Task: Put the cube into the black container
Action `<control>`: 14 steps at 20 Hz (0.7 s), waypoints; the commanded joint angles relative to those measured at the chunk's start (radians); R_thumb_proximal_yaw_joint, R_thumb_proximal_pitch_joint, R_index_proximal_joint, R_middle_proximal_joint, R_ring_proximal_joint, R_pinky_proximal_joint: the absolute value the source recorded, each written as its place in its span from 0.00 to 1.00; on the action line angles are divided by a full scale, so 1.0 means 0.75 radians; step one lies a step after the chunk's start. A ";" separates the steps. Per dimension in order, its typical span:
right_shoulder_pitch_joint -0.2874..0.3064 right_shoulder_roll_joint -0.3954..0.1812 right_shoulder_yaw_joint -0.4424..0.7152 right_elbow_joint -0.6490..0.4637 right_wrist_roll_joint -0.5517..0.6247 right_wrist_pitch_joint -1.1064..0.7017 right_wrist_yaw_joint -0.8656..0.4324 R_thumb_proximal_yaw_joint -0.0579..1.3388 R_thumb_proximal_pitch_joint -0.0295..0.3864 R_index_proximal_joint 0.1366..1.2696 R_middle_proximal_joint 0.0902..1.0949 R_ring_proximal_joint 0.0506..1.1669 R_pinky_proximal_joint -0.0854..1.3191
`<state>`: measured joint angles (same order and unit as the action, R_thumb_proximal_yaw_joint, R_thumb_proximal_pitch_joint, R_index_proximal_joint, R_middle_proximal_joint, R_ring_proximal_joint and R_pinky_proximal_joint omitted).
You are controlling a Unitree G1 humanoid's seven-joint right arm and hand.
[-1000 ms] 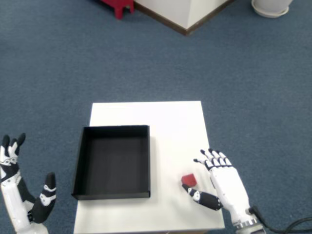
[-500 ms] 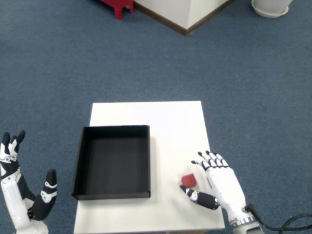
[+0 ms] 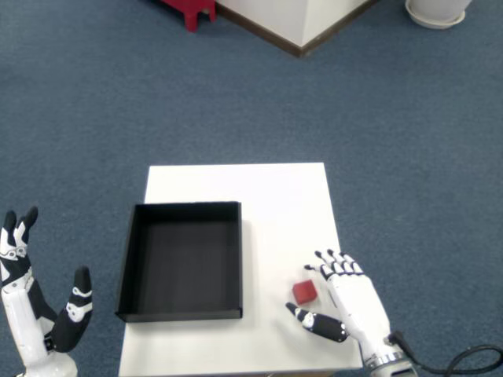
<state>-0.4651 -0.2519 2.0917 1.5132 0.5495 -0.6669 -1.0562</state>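
Your right hand [image 3: 350,302] — glossy white shell, black jointed fingers — is resting on the smooth white table [image 3: 283,196] with its fingers spread apart, gripping nothing; the thumb is reaching out just below the small red cube [image 3: 305,292]. The cube is sitting on the tabletop between the curled fingertips and the thumb, to the right of the matte black container [image 3: 182,259] — a shallow rectangular tray, apart from it.

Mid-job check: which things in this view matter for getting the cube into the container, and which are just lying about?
For the job:
- red cube, on the white table
- black container, empty
- right hand, open beside the cube

Lying about:
- left hand, raised off the table
- red object on the carpet
- white round base, top right
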 commanded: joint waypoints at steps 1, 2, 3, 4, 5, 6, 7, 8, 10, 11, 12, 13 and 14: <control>-0.069 -0.017 -0.014 0.008 0.024 0.025 -0.044 0.39 0.03 0.27 0.07 0.07 0.02; -0.073 -0.014 -0.013 0.003 0.022 0.032 -0.038 0.38 0.03 0.26 0.07 0.07 0.02; -0.079 -0.011 -0.011 -0.002 0.020 0.039 -0.033 0.38 0.03 0.26 0.07 0.06 0.02; -0.082 -0.009 -0.009 -0.006 0.018 0.044 -0.030 0.38 0.03 0.27 0.07 0.06 0.02; -0.085 -0.009 -0.008 -0.010 0.017 0.050 -0.028 0.38 0.03 0.27 0.06 0.06 0.02; -0.087 -0.009 -0.007 -0.014 0.016 0.055 -0.027 0.38 0.03 0.27 0.07 0.06 0.02; -0.082 -0.013 -0.007 -0.019 0.016 0.064 -0.021 0.38 0.03 0.27 0.07 0.07 0.02; -0.072 -0.018 -0.006 -0.023 0.016 0.078 -0.012 0.37 0.03 0.27 0.07 0.07 0.02; -0.068 -0.021 -0.006 -0.030 0.016 0.102 0.002 0.37 0.03 0.27 0.07 0.07 0.02; -0.071 -0.021 -0.006 -0.033 0.016 0.112 0.007 0.37 0.03 0.27 0.07 0.07 0.02; -0.075 -0.022 -0.006 -0.034 0.017 0.123 0.012 0.37 0.03 0.27 0.07 0.07 0.02; -0.083 -0.023 -0.007 -0.036 0.018 0.133 0.020 0.37 0.03 0.27 0.07 0.07 0.02; -0.091 -0.024 -0.009 -0.037 0.020 0.142 0.028 0.37 0.03 0.27 0.07 0.07 0.02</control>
<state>-0.4886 -0.2528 2.0952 1.4718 0.5468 -0.5701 -1.0213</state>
